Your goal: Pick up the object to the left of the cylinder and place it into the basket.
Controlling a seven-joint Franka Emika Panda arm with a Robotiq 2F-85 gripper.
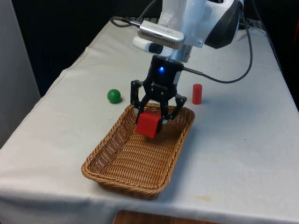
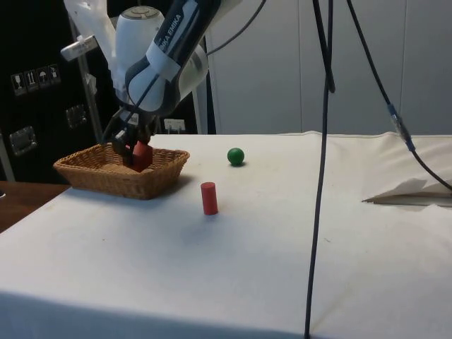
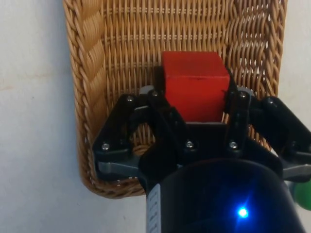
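A red cube (image 1: 148, 125) sits between the fingers of my gripper (image 1: 152, 117), which is shut on it. Cube and gripper are inside the far end of the wicker basket (image 1: 117, 179), just above its woven floor. In the wrist view the red cube (image 3: 194, 90) is clamped on both sides by the black fingers (image 3: 154, 99), with the basket's weave (image 3: 82, 73) beneath. From the side, the gripper (image 2: 134, 151) dips below the rim of the basket (image 2: 113, 180) with the cube (image 2: 142, 156). The red cylinder (image 1: 197, 94) stands upright on the cloth just beyond the basket.
A green ball (image 1: 113, 95) lies on the cloth toward the front view's left of the basket's far end. In the side view the cylinder (image 2: 208, 198) and the ball (image 2: 236, 156) stand apart from the basket. A black cable (image 1: 233, 74) trails over the table.
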